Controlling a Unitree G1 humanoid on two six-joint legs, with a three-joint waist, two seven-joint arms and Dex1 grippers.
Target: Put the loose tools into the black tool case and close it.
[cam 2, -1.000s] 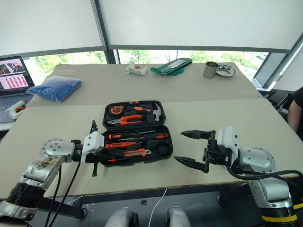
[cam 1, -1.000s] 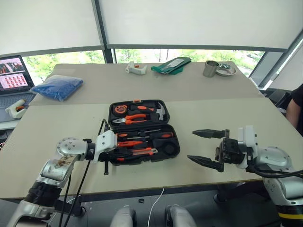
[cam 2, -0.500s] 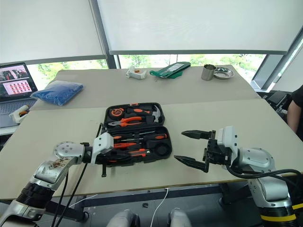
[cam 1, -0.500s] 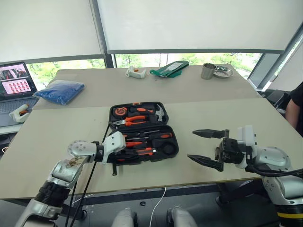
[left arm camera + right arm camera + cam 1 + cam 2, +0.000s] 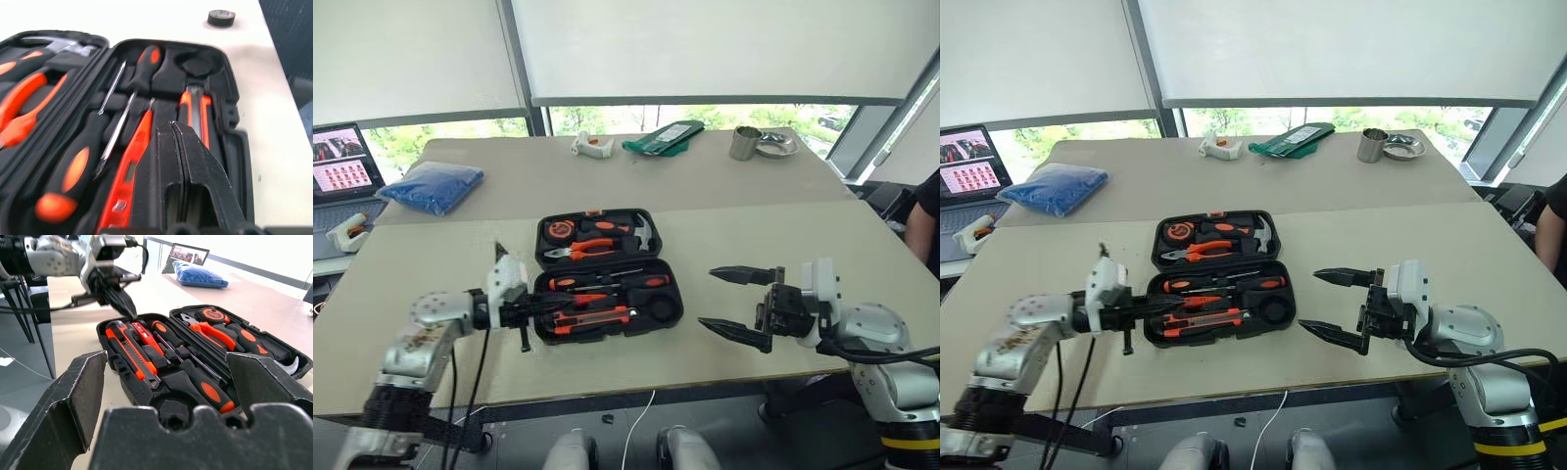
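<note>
A: Case status?
B: black tool case [image 5: 607, 277] lies open mid-table, loose tools [image 5: 597, 299] seated in the near half, looks like.
A: Grippers?
B: left gripper [image 5: 183, 161] pinched together, empty, at the case's left edge. right gripper [image 5: 740, 305] spread wide, empty, right of it.

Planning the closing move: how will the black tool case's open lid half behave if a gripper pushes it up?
The black tool case looks like rigid plastic, so the lid should swing stiffly, not flex. Its lid holds the pliers and hammer, so it probably feels weighty and might drop shut.
</note>
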